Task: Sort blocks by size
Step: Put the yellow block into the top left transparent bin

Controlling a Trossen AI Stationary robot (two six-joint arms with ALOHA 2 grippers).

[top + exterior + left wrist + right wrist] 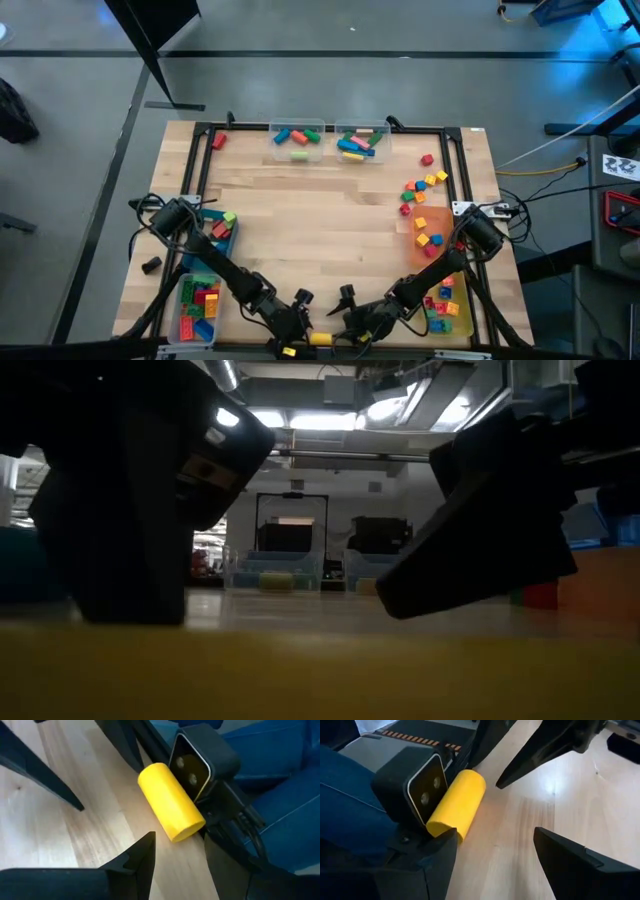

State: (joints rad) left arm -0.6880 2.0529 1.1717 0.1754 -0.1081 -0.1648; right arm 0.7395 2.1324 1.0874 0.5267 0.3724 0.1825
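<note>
High view shows you mostly binned small plastic toy bricks (298,137); a loose cluster (422,190) remains; both grippers (300,298) (347,296) gape empty.

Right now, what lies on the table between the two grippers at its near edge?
In the high view, a yellow cylinder lies at the table edge between the left gripper and the right gripper; both wrist views show it beside a dark camera housing.
</note>
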